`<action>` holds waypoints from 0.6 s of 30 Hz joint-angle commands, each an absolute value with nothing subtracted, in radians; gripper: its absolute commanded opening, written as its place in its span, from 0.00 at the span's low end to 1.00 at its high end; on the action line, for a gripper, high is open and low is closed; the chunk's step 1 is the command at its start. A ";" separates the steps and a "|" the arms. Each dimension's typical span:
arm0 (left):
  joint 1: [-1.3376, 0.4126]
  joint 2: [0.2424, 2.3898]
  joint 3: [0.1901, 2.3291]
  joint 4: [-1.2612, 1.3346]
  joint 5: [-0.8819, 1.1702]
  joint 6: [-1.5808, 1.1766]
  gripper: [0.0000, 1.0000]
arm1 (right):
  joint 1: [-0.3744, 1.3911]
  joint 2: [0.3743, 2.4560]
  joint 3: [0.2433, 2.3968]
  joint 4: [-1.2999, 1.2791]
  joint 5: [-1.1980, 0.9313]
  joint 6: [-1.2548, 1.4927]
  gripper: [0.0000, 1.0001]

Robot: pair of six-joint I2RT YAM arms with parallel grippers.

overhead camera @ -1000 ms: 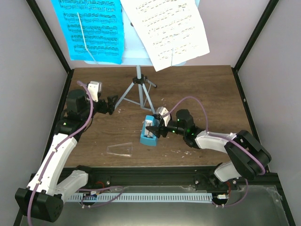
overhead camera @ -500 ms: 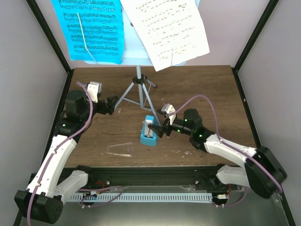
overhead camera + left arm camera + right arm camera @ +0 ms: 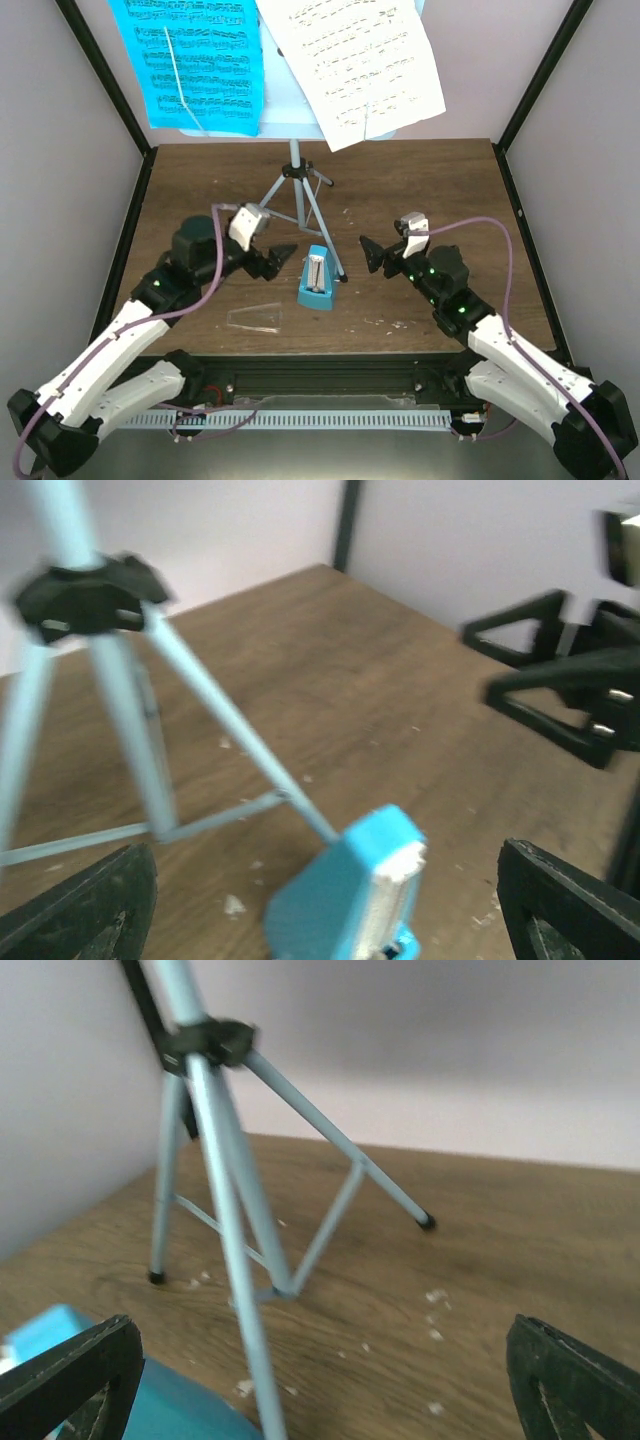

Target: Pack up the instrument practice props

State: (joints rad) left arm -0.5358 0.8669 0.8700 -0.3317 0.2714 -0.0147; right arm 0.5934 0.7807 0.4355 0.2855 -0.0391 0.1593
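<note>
Metronome (image 3: 316,280) beside music stand leg (image 3: 322,222) sits between left gripper (image 3: 283,256) and right gripper (image 3: 368,254), both spread wide.

Staves in print, no words to read

Rows of music notation fill the cyan sheet (image 3: 195,62) and the white sheet (image 3: 355,65) (too small to make out); no brand, number or label is legible.

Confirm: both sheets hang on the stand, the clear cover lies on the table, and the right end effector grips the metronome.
Wrong on the grip: the top external view shows the right end effector open, apart from the metronome. The rest holds.
</note>
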 commanded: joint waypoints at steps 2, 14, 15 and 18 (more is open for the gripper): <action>-0.752 0.864 0.743 -0.250 0.163 -0.094 0.95 | 0.556 0.839 0.438 0.218 0.054 0.291 1.00; -0.839 0.938 0.474 0.073 0.064 -0.221 1.00 | 0.554 0.857 0.398 0.305 -0.010 0.392 1.00; -0.839 0.946 0.467 0.100 0.062 -0.217 1.00 | 0.554 0.860 0.397 0.305 -0.013 0.395 1.00; -0.839 0.980 0.452 0.179 0.062 -0.208 1.00 | 0.554 0.868 0.397 0.305 -0.017 0.399 1.00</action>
State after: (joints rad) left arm -0.8349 0.9485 0.4732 0.0055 0.0895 -0.2058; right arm 0.5594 0.8619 0.4026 0.2752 -0.0071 0.3676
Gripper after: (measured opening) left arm 0.997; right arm 0.999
